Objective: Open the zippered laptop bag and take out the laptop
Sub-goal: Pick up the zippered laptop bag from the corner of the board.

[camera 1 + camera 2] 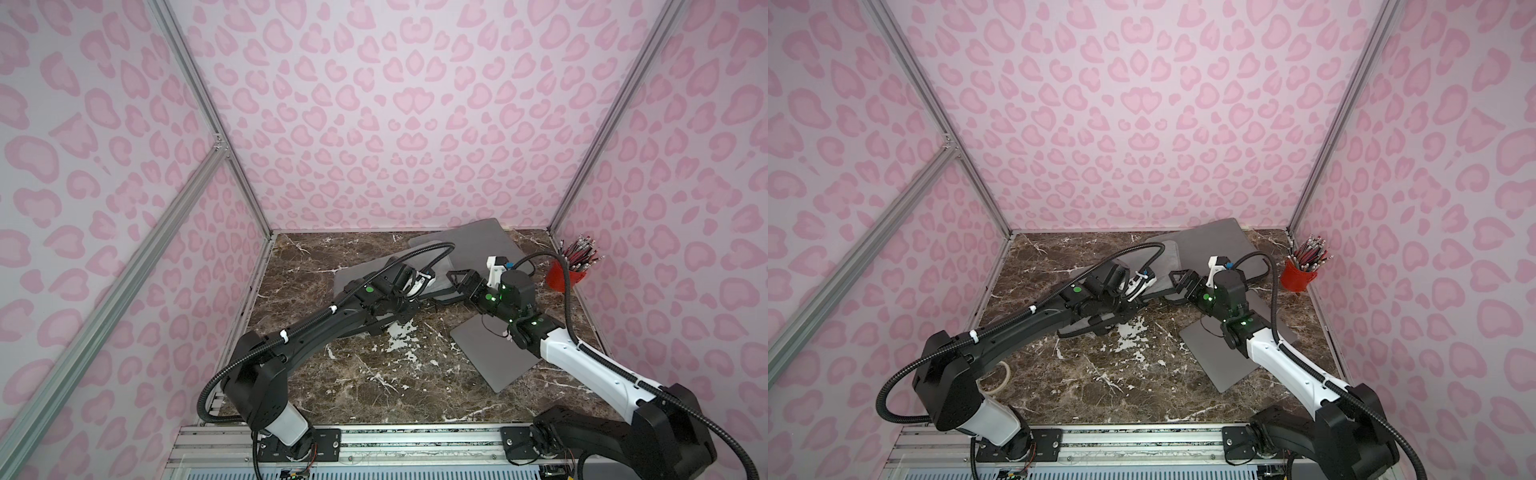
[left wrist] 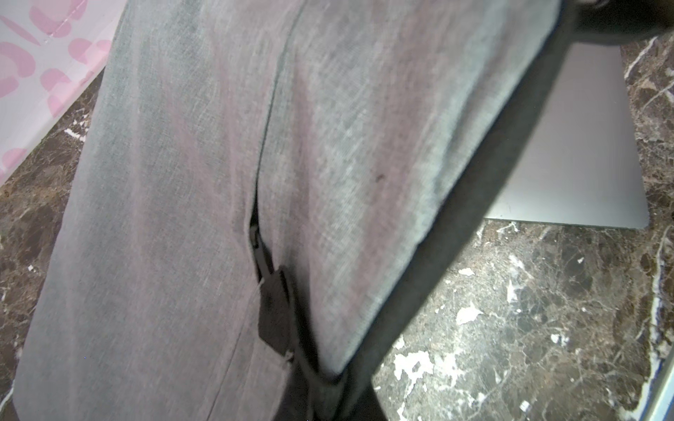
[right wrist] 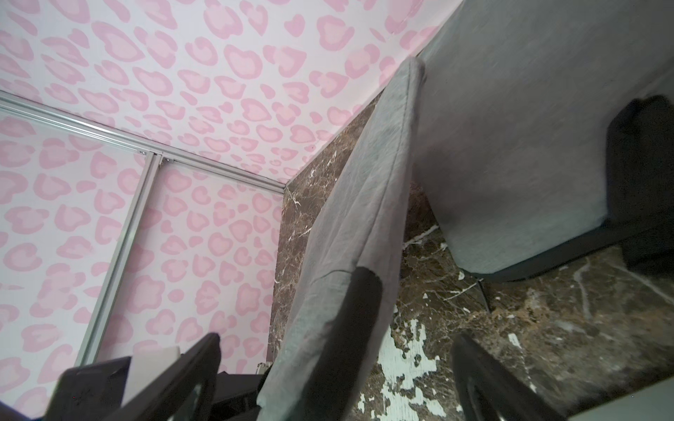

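Jaws of the right gripper [image 1: 456, 279] are standing wide apart, facing a raised grey flap of the laptop bag [image 1: 357, 276] just ahead of them. Jaws of the left gripper [image 1: 417, 286] are pressing together, apparently pinching that flap, though we are not seeing the pads. We are finding the laptop [image 1: 484, 353] outside the bag, lying flat and closed on the table [image 1: 374, 386], near of the right gripper and under that arm's wrist. It is showing a plain matte grey lid. Bare marble is lying left and near of it. Its right corner is sitting close to the table's right edge, and a red pencil cup [image 1: 565, 277] is standing far right.
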Robot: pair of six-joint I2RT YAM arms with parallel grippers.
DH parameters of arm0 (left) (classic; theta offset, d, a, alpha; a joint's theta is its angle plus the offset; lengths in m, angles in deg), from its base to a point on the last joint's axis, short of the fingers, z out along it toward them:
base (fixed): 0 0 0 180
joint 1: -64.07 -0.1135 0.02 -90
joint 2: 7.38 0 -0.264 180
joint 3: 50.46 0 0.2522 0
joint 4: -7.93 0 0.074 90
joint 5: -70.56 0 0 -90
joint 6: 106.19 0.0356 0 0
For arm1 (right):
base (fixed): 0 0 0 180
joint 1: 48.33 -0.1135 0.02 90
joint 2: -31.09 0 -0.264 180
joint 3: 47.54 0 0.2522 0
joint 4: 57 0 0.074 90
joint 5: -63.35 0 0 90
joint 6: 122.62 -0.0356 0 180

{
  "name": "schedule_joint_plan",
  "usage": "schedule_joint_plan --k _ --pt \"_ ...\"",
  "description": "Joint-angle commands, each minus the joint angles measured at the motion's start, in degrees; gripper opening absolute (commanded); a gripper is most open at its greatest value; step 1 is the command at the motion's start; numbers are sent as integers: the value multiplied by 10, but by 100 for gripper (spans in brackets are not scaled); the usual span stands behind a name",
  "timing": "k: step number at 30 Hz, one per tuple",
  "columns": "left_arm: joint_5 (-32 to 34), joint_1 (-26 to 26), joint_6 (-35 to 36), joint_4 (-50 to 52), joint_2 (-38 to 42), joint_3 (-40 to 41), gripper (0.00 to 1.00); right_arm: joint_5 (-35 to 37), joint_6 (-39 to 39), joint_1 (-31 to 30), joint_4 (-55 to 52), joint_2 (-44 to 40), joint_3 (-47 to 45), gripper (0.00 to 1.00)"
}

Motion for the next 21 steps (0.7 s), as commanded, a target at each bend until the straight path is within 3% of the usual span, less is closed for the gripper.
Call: schedule_joint_plan --k 1,6,12,15,16,20,21 --pt "-1 16 19 -65 -10 -20 1 -6 -11 -13 37 22 7 95" --pt "-2 25 13 -83 -8 -19 1 -6 -22 -21 58 49 1 78" --pt "2 27 10 -84 -7 -13 2 -8 -35 -20 84 55 -10 31" --pt "14 28 3 -82 3 2 24 -5 -43 -18 90 53 -14 7" --pt "17 28 -1 -84 12 10 39 -2 -48 -17 90 50 -15 2" --pt "38 27 -28 -90 62 54 91 12 -63 -13 94 40 -22 0" --pt "47 28 -38 -92 77 66 100 17 -64 -13 90 38 -22 0"
